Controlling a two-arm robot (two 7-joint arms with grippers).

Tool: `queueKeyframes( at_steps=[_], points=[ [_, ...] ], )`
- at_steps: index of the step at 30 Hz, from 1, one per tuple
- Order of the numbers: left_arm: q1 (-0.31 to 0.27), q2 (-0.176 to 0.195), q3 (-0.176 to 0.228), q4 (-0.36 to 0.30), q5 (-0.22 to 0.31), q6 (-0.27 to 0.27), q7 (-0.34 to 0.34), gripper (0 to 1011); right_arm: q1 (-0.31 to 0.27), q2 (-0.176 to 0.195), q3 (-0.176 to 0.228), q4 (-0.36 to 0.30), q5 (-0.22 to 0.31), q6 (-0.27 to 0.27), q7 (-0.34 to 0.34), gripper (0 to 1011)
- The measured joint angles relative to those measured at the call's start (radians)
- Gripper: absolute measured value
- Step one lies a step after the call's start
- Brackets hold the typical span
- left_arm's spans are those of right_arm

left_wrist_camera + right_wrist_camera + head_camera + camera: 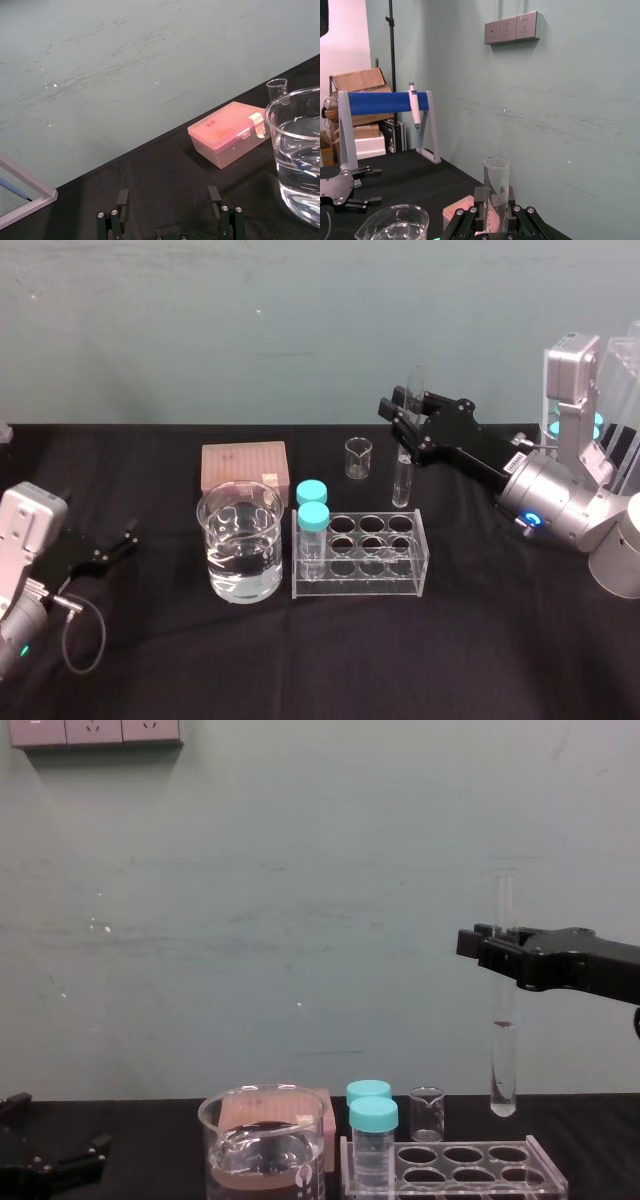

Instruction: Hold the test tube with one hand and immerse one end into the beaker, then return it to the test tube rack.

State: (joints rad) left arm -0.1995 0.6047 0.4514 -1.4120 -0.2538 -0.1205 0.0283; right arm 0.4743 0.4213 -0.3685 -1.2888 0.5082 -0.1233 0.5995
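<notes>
Pink pipette-tip box (244,466), lid closed, white tape strip at its front edge, sits toward the back of the black tablecloth (480,640). Small empty glass beaker (358,457) to its right, apart from it. Two teal-capped vials, front (313,525) and rear (311,492), upright, one just behind the other, near the box's front right corner. Teal wall (300,320) behind, row of three sockets (509,29) high up. Right wrist view: pipette stand with blue crossbar (385,101), one pipette (414,107) hanging on it, cardboard boxes (357,80) stacked behind.
</notes>
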Motion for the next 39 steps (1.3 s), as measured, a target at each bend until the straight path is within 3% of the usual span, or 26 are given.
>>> queueKeyframes(
  at_steps=[10, 20, 34, 39],
  points=[
    [0.000, 0.000, 0.000, 0.000, 0.000, 0.000, 0.000, 1000, 0.064, -0.020, -0.032, 0.039, -0.024, -0.009, 0.027, 241],
    [0.000, 0.000, 0.000, 0.000, 0.000, 0.000, 0.000, 1000, 0.147, -0.061, -0.069, 0.059, -0.044, -0.058, 0.073, 241],
    [0.000, 0.000, 0.000, 0.000, 0.000, 0.000, 0.000, 1000, 0.192, -0.144, -0.135, 0.076, 0.018, -0.087, 0.159, 241],
    [0.000, 0.000, 0.000, 0.000, 0.000, 0.000, 0.000, 1000, 0.193, -0.156, -0.158, 0.077, 0.038, -0.087, 0.182, 242]
  ],
)
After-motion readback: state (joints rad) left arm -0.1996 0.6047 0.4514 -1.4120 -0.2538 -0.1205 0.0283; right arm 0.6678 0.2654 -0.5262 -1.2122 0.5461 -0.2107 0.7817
